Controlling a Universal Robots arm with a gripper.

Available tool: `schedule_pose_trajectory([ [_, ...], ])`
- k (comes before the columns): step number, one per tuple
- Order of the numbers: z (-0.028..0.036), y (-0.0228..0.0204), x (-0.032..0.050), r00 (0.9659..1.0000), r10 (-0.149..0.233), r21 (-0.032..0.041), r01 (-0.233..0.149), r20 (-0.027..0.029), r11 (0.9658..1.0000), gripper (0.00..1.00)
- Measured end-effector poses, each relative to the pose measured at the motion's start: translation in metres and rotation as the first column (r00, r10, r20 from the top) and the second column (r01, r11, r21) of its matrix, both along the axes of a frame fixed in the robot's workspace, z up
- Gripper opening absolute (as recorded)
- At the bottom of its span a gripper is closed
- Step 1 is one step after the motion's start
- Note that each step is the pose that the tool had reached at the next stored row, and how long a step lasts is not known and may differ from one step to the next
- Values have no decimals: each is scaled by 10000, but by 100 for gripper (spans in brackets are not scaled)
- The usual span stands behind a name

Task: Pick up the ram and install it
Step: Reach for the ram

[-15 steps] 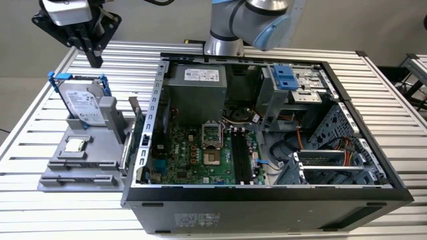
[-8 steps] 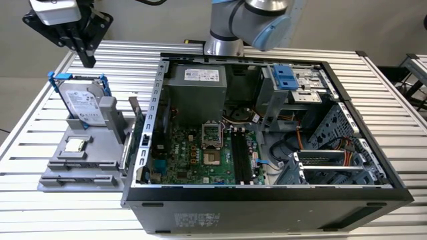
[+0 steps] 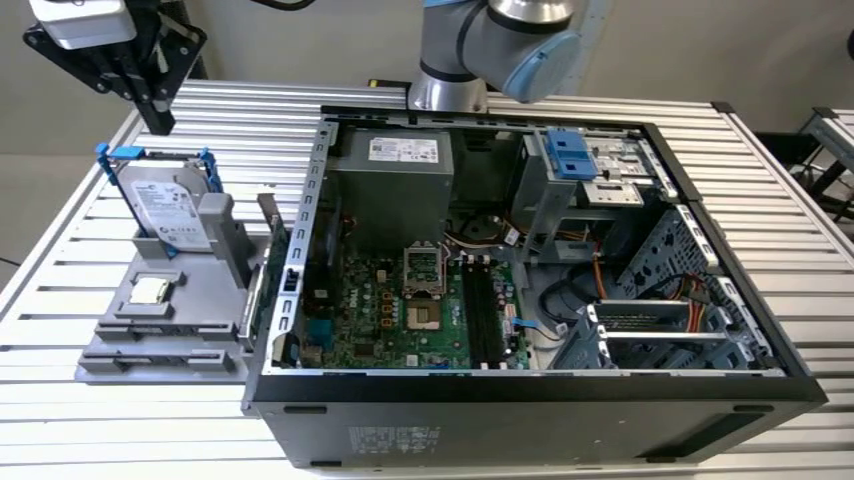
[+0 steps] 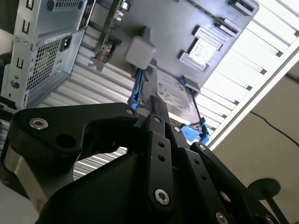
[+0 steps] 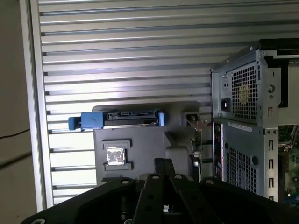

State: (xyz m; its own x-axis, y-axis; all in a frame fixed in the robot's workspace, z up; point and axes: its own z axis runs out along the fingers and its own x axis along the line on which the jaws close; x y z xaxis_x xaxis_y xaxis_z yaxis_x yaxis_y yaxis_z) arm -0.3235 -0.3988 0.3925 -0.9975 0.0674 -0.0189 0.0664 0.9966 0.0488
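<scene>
My black gripper hangs shut and empty over the table's back corner on the exterior view's left, above and behind a grey holder. A thin greenish expansion card stands on edge at the holder's side nearest the open computer case. The second wrist view shows the ram past my closed fingertips, well apart from them. Long black slots lie on the green motherboard inside the case.
A hard drive in a blue caddy stands upright in the holder, directly below my gripper. A small square silver chip lies in a holder recess. The arm's base rises behind the case. The table is slatted metal.
</scene>
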Motion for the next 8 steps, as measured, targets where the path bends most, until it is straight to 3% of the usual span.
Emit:
schedule_pose_trajectory([
  [8,1,0,-113,10000,-1,-1,1,-1,10000,0],
])
